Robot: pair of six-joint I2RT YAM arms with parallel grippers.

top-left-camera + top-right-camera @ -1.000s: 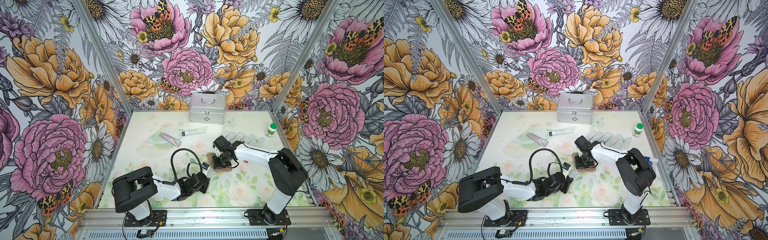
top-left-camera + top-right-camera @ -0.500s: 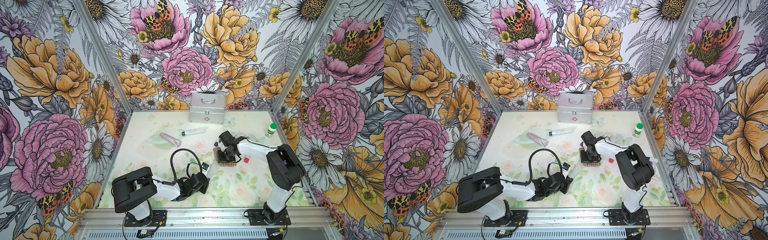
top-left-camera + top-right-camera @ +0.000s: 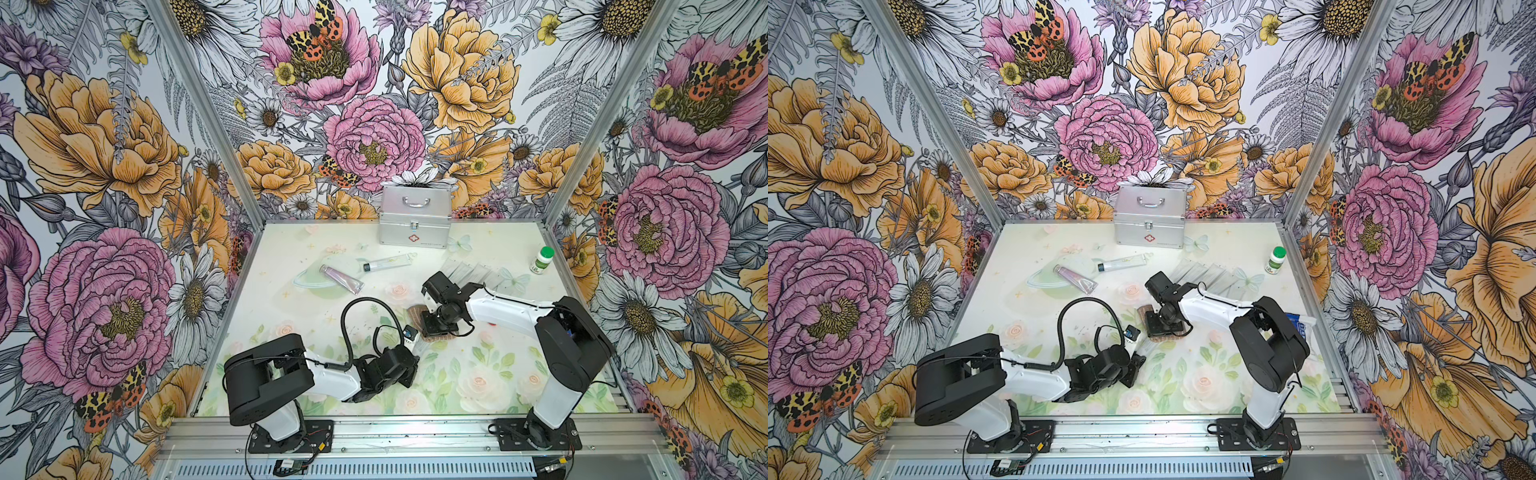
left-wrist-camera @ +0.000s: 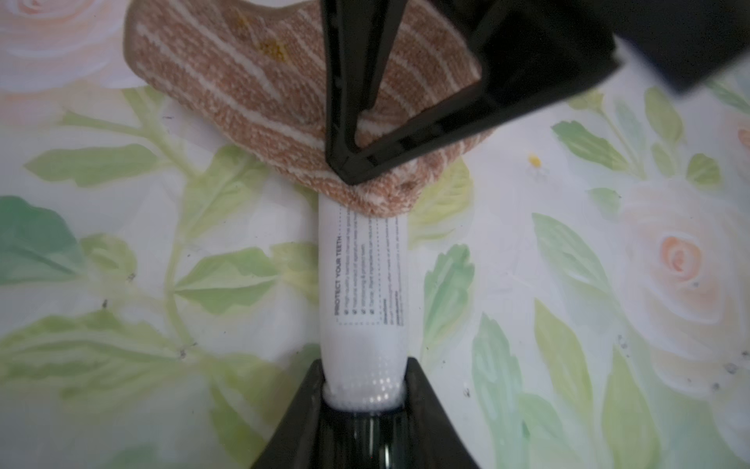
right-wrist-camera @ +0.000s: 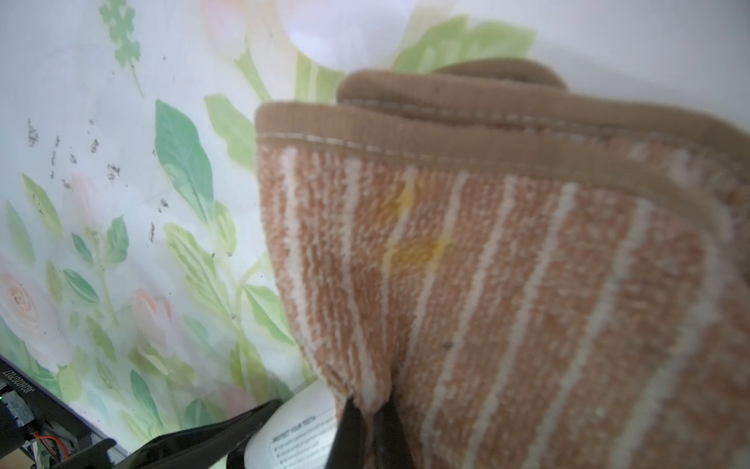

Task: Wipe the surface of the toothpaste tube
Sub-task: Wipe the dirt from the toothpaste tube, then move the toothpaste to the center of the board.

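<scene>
Three walls [image 3: 104,145] of outsized printed peonies and daisies box the cell in. Tabletop [image 3: 291,307] is pale, printed with roses and green leaves, with dark specks near the middle.

Left arm [image 3: 332,378] lies low along the front edge, forearm nearly flat, wrist turned toward table centre. Right arm [image 3: 511,309] rises from its front base, white forearm stretched inward, wrist bent so the claw points down at the table.

Silver case [image 3: 414,216] with a red cross stands closed against the back wall.

Cloth [image 4: 243,93]: tan terry, white stripes, brown hem, a small yellow stain, folded over. Right gripper [image 5: 369,410] is clenched on a pinch of it. The cloth drapes over the far end of the tube, touching it.

Toothpaste tube [image 4: 365,284]: white, held up off the table mid-front, printed side up, between the two claws. Left gripper [image 4: 365,377] is clamped on its near end, one finger either side.

Small items: pink tube [image 3: 341,279] and pale tube [image 3: 388,262] lie near each other toward the back left; green-capped bottle [image 3: 542,259] stands upright by the right wall
</scene>
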